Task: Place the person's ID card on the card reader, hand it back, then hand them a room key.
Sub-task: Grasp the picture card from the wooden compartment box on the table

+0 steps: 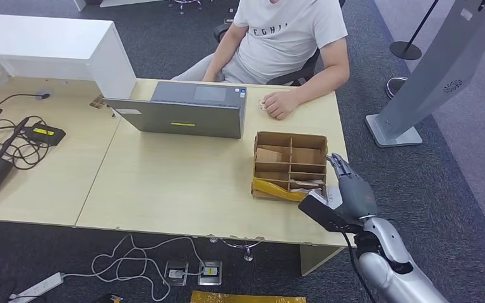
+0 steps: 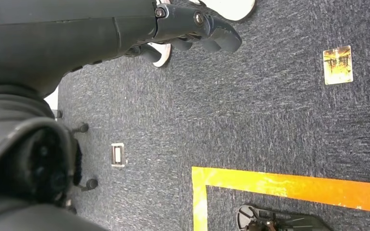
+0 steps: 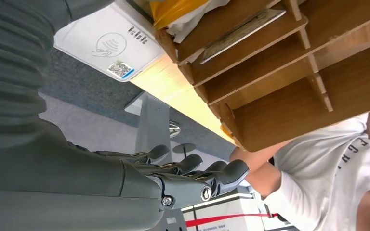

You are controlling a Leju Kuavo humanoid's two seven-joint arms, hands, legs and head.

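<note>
From the head view I have my right hand (image 1: 355,189) raised at the right end of the pale wood-grain worktop (image 1: 183,183), just beside the brown cardboard organiser box with dividers (image 1: 290,165). Its fingers are stretched out straight and apart, with nothing in them; the right wrist view shows the same, the fingers (image 3: 221,174) extended side by side in free air. Under that hand lies the white flat card reader with a contactless symbol and a small QR sticker (image 3: 108,45), sitting on the worktop's edge next to the box; in the head view the hand covers most of it. I can see no card lying on the reader's visible face. One compartment of the box holds a flat card-like piece (image 3: 243,29), though I cannot tell whether it is a room key. A yellow plastic wrapper (image 1: 271,187) lies in the box's near compartment.

My left hand (image 2: 192,29) hangs over the dark grey carpet (image 2: 270,110), fingers stretched out with nothing held.

Across the worktop sits a person in a white T-shirt (image 1: 290,35), one fist (image 1: 278,104) resting on the surface beside an open grey laptop (image 1: 186,110). Whether that fist holds the ID card I cannot tell.
</note>
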